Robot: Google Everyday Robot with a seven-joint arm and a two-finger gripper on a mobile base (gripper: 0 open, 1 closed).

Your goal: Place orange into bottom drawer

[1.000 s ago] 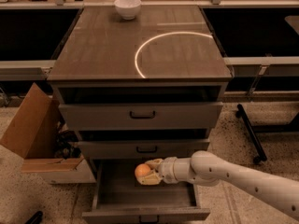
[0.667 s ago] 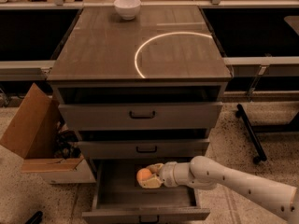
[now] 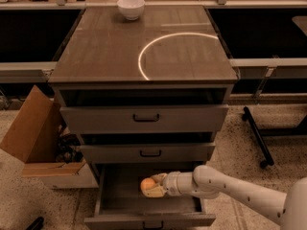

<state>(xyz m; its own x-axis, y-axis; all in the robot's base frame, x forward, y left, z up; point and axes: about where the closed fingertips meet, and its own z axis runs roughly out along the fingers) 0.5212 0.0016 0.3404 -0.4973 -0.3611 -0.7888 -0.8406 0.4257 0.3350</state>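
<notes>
The bottom drawer (image 3: pixel 148 205) is pulled wide open at the foot of the grey-brown cabinet, with its flat floor showing. My white arm reaches in from the lower right. My gripper (image 3: pixel 152 185) is inside the drawer, low over the floor, shut on the orange (image 3: pixel 147 183). The orange is small and round and sits between the pale fingers (image 3: pixel 154 191) at the drawer's middle.
Two shallower drawers (image 3: pixel 144 120) above are slightly pulled out. A white bowl (image 3: pixel 131 7) stands at the back of the cabinet top (image 3: pixel 100 51). An open cardboard box (image 3: pixel 36 140) stands on the floor to the left. A black stand leg (image 3: pixel 256 135) lies on the right.
My gripper with the orange has moved slightly lower and deeper into the bottom drawer. The cabinet and the bowl have not moved.
</notes>
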